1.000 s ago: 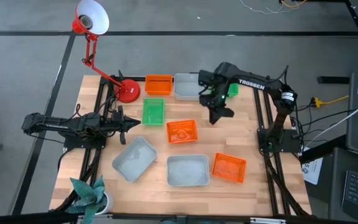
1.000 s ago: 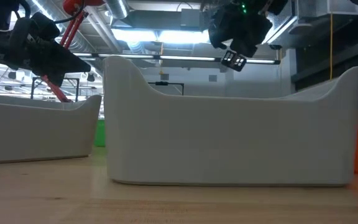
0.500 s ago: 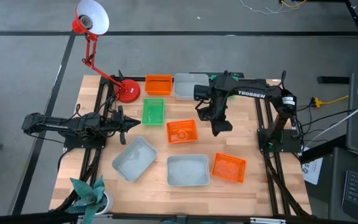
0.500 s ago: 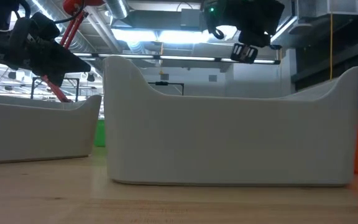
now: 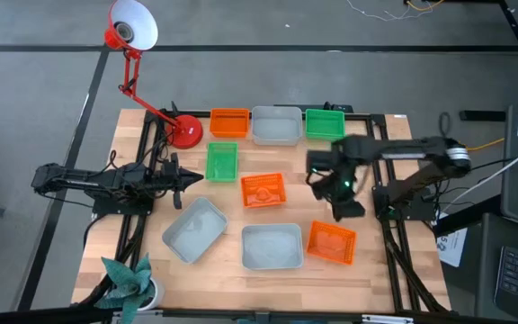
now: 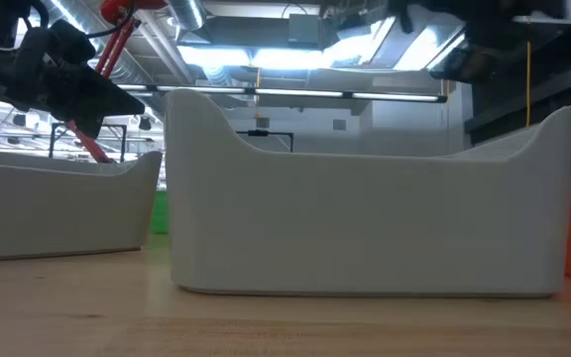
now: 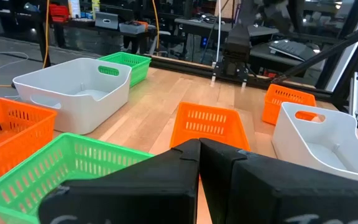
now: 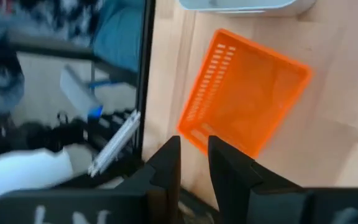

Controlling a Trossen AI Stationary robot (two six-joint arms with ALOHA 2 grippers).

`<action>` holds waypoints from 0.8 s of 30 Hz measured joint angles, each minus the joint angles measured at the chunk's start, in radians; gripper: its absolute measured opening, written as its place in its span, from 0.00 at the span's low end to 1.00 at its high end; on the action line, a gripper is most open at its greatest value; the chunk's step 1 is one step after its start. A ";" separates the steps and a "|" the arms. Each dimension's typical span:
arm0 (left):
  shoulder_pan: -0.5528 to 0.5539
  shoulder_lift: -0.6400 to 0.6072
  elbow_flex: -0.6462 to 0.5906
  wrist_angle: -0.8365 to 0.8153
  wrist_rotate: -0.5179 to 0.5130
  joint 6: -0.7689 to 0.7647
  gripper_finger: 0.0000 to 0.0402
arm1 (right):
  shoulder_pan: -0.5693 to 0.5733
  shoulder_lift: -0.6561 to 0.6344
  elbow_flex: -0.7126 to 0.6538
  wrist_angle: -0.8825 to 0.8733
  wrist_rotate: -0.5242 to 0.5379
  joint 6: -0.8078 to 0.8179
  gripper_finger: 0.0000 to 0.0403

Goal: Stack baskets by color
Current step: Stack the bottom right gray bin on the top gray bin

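Eight baskets show on the wooden table. In the far row stand an orange basket (image 5: 229,122), a pale grey basket (image 5: 276,125) and a green basket (image 5: 325,122). Mid-table are a second green basket (image 5: 221,161) and an orange one (image 5: 263,190). Near the front are two grey baskets (image 5: 194,229) (image 5: 272,246) and an orange one (image 5: 331,242) (image 8: 244,112). My right gripper (image 5: 344,205) (image 8: 194,155) hangs above the table just far of that front orange basket, tilted down, slightly open and holding nothing. My left gripper (image 5: 192,179) (image 7: 199,162) waits shut at the left side.
A red desk lamp stands on its round base (image 5: 185,132) at the far left. A teal paper plant (image 5: 129,281) sits at the near left corner. The table's right edge and its metal frame (image 8: 114,146) lie close to the front orange basket.
My right gripper has swung from the far row, beside the green basket there, toward the table's near right, and now hangs over the front orange basket. It has rolled on the way. The far green basket now shows whole. No basket has moved.
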 joint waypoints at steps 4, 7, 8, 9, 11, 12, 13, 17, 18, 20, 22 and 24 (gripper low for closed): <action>0.000 0.000 0.000 0.015 0.000 0.006 0.00 | 0.089 -0.136 -0.179 0.213 0.081 0.236 0.20; 0.000 0.000 0.000 0.021 0.000 0.005 0.00 | 0.162 -0.204 -0.288 0.326 0.195 0.447 0.20; 0.000 0.000 0.000 0.021 0.000 0.005 0.00 | 0.185 -0.220 -0.317 0.364 0.243 0.530 0.20; 0.000 0.000 0.000 0.021 0.000 0.006 0.00 | 0.207 -0.231 -0.342 0.393 0.292 0.610 0.20; 0.000 0.000 0.000 0.014 0.000 0.008 0.00 | 0.250 -0.240 -0.381 0.421 0.398 0.743 0.20; 0.000 0.000 0.000 0.010 0.000 0.008 0.00 | 0.268 -0.240 -0.396 0.430 0.449 0.793 0.20; 0.000 0.000 0.000 0.010 0.000 0.008 0.00 | 0.285 -0.240 -0.406 0.434 0.496 0.829 0.20; 0.000 0.000 0.000 0.009 0.000 0.008 0.00 | 0.321 -0.240 -0.416 0.484 0.677 0.873 0.20; 0.000 0.000 0.000 0.009 0.000 0.008 0.00 | 0.321 -0.240 -0.416 0.524 0.720 0.855 0.20; 0.000 0.000 0.000 0.007 0.000 0.008 0.00 | 0.319 -0.240 -0.416 0.644 0.781 0.780 0.20; 0.000 0.000 0.000 0.007 0.000 0.008 0.00 | 0.318 -0.239 -0.416 0.784 0.802 0.680 0.20; 0.000 0.000 0.000 0.006 0.000 0.008 0.00 | 0.316 -0.234 -0.416 0.916 0.803 0.599 0.20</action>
